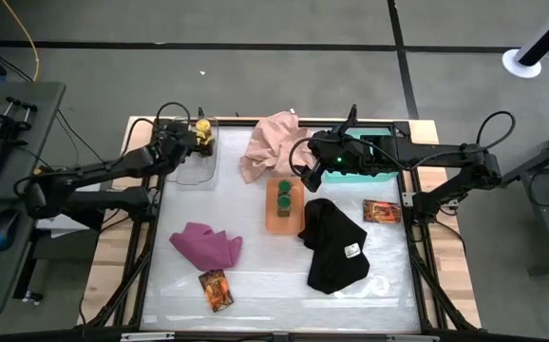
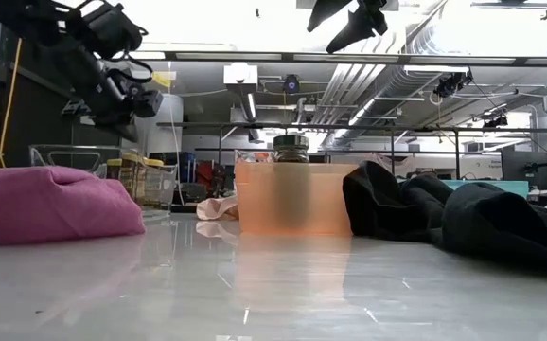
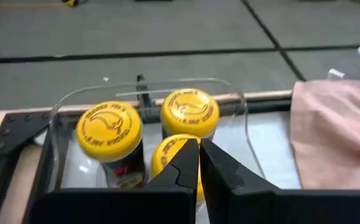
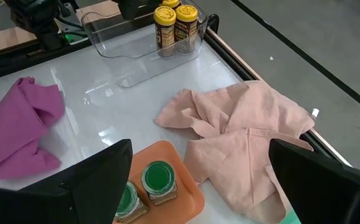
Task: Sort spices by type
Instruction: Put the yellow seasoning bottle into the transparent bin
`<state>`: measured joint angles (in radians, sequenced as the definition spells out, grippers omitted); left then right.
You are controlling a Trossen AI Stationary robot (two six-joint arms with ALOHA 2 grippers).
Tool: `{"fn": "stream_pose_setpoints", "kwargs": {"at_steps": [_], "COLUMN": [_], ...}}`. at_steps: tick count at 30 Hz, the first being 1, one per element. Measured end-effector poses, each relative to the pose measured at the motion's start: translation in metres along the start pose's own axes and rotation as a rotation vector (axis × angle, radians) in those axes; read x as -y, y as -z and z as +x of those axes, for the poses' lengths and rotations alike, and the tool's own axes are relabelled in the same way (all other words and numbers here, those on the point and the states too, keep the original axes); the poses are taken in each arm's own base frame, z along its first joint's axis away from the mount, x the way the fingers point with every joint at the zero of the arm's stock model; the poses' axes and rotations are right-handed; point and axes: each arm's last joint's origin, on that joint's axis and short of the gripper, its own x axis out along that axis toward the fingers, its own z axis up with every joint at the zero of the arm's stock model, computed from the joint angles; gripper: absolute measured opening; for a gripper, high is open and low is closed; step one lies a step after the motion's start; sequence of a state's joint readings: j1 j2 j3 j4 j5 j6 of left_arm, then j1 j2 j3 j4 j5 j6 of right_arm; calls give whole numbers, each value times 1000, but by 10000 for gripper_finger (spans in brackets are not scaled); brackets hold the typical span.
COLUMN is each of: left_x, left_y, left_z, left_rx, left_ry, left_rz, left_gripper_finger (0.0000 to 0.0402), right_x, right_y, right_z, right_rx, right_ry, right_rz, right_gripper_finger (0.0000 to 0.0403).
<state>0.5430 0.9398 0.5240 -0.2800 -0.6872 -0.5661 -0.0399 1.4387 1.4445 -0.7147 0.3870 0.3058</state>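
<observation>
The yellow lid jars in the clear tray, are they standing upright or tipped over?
Upright. The yellow-lid jars stand in the clear tray, lids on top; the right wrist view shows them vertical. The shut left gripper sits right over them.

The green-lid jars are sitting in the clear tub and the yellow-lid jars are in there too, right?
Not quite. The green-lid jars sit on the orange tray, as the right wrist view shows. Only the yellow-lid jars are in the clear tub.
</observation>
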Motion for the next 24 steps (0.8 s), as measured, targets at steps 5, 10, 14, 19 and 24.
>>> {"fn": "stream_pose_setpoints", "kwargs": {"at_steps": [5,10,14,19,24], "left_x": [0,-2,-1,1,3], "left_y": [6,13,19,26,30], "left_z": [4,10,15,22,27], "left_rx": [9,-17,-35,-72,-89], "left_ry": [-2,-45,-64,-95,-118], "left_rz": [-24,18,40,57,76], "left_gripper_finger": [0,0,0,0,0], "right_x": [0,0,0,0,0], "right_y": [0,0,0,0,0], "right_z": [0,0,0,0,0], "right_rx": [0,0,-1,-1,-1], "right_ry": [0,0,-1,-1,-1], "right_rz": [0,0,0,0,0], "right_gripper_finger": [373,373,373,373,373]}}
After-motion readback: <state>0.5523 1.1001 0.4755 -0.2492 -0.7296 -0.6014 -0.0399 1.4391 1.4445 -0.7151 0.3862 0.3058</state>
